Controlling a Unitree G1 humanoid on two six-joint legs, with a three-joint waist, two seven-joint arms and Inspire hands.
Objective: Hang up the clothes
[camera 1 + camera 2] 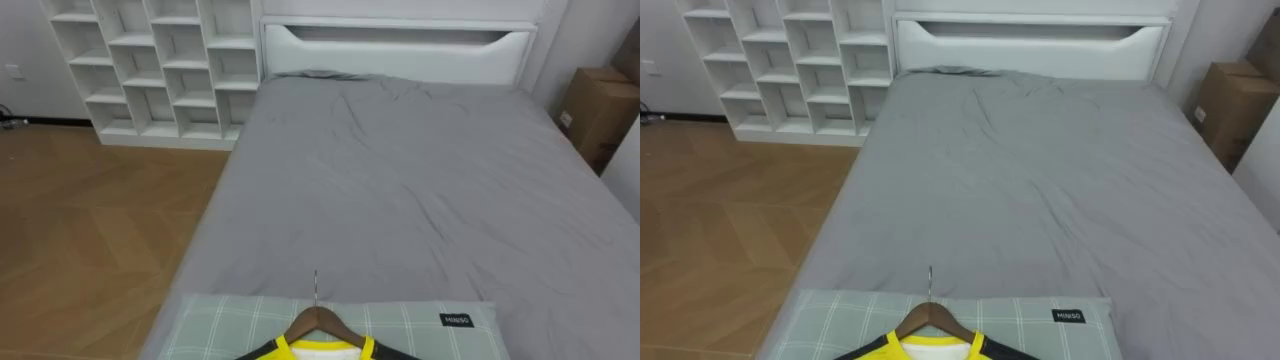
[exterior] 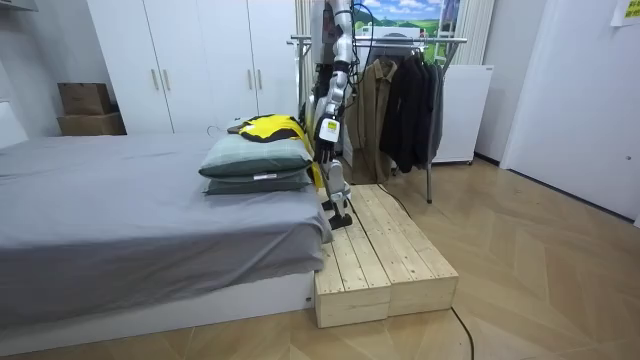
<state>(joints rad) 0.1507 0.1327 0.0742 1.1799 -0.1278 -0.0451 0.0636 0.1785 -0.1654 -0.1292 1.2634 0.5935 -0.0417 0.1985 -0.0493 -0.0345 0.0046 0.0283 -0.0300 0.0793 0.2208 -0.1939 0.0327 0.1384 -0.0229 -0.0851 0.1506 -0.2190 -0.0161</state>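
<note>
Yellow black-trimmed shirt (image 1: 318, 350) on a brown wooden hanger (image 1: 318, 322), lying at the foot of the grey-sheeted bed (image 1: 400, 180)
White cubby shelving (image 1: 160, 60) stands left of the bed. The shirt rests on a pale green checked pillow (image 1: 230, 325). The left hand (image 2: 326, 132) is beside it, and its finger state cannot be told.

Grey-sheeted bed (image 1: 400, 190) runs up to a white headboard (image 1: 395, 45) at top. White cubby shelf unit (image 1: 150, 65) stands top left, w/ wood floor (image 1: 90, 220) below it. Cardboard box (image 1: 597, 110) at right edge. Bottom centre: green-checked pillow (image 1: 230, 325) on the bed, wooden hanger (image 1: 318, 318) lying on it, hook twd headboard, yellow shirt (image 1: 320, 350) on the hanger.
</note>
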